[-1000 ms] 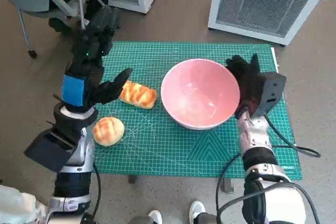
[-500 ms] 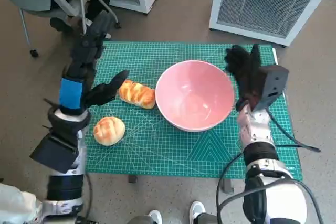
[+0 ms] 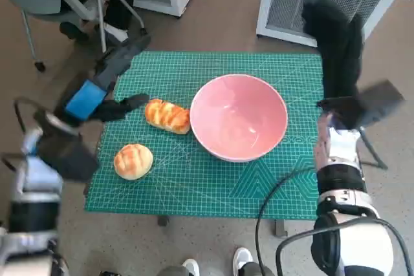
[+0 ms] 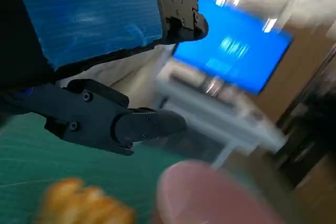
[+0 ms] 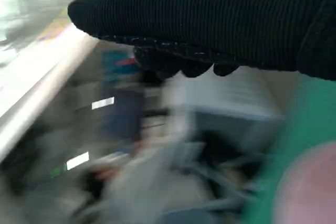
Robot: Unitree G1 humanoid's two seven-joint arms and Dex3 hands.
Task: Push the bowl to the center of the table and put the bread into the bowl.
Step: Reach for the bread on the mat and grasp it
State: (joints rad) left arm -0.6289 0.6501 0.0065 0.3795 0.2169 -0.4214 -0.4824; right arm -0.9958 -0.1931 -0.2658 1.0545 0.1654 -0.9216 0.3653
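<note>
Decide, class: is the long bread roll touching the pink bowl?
Touching. In the head view no green mat shows between the long bread roll and the pink bowl rim; the left wrist view is too blurred to help.

Soft, even daylight fills the head view, with faint shadows under the pink bowl [image 3: 239,125]. Both arms smear with motion blur. The right wrist view is heavily streaked; the left wrist view blurs beyond its sharp fingers [image 4: 131,125].

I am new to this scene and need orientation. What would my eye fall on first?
First the big pink bowl, empty, near the middle of the green mat. Left of it lie two breads: a long loaf close beside the bowl and a round bun nearer the robot.
</note>
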